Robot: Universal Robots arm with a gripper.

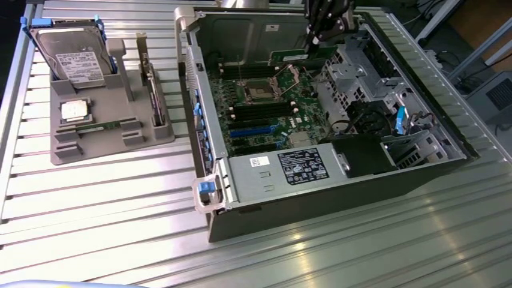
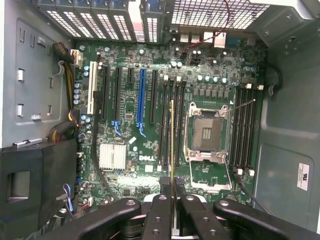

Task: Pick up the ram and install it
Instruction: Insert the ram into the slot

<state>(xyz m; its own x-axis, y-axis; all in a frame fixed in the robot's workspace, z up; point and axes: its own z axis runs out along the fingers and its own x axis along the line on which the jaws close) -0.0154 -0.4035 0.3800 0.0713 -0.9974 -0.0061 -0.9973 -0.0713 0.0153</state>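
Note:
My gripper (image 1: 315, 41) reaches down into the open computer case (image 1: 210, 108) and is shut on the ram (image 1: 300, 57), a long green stick held level above the motherboard (image 1: 276, 114). In the wrist view the ram (image 2: 172, 145) appears edge-on as a thin gold line running out from between my fingers (image 2: 162, 202). It hangs over the black memory slots (image 2: 167, 125) beside the empty processor socket (image 2: 207, 132). My gripper (image 2: 172, 192) clamps the stick near its middle. The ram is not touching any slot that I can see.
On the exterior view's left a grey tray (image 1: 148, 135) holds a hard drive (image 1: 72, 57), a silver processor chip (image 1: 74, 111), a dark expansion card (image 1: 152, 90) and a small green stick (image 1: 100, 126). A power supply (image 1: 280, 168) and drive cages (image 1: 360, 66) crowd the case.

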